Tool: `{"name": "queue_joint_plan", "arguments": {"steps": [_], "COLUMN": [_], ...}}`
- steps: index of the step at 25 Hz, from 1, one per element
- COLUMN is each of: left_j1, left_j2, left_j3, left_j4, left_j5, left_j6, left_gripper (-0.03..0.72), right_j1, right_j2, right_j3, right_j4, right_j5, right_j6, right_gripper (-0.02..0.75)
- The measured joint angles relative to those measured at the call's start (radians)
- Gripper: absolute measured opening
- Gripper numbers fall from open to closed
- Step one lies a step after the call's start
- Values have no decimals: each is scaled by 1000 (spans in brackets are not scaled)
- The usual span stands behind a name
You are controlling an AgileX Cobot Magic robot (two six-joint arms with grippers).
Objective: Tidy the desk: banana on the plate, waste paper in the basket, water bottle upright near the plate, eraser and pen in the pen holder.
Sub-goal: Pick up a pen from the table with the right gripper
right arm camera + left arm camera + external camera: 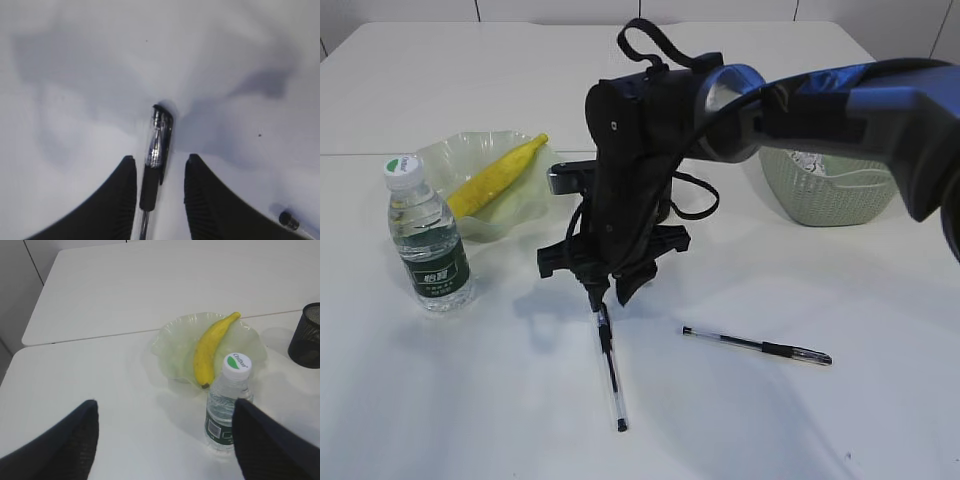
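The banana [498, 175] lies on the pale-green plate [448, 158]. The water bottle [428, 240] stands upright in front of the plate. Two pens lie on the desk [800, 420]: one [611, 370] at the middle, another [757, 346] to its right. My right gripper [603, 296] reaches down over the top end of the middle pen [156, 150]; its jaws stand open on either side of the grip, a gap showing on the right. My left gripper [166, 402] is open and holds nothing, short of the bottle [226, 405]. The eraser is out of view.
The sage-green basket [830, 190] stands at the back right, with something white inside it. The black mesh pen holder [307, 335] stands right of the plate [172, 352]; in the exterior view my right arm hides it.
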Motion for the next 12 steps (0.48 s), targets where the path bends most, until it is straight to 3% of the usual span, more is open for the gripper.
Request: {"name": "queue_joint_plan", "arguments": {"steps": [12], "left_j1": [0], "left_j2": [0], "left_j3": [0], "left_j4": [3], "left_j5": [2], "left_j6": [0], "left_gripper": [591], "right_j1": [19], "right_j2": [30], "right_j3": [0], "right_j4": [-5], "right_j5": [-7], "right_j6": [2], "right_gripper": [245]}}
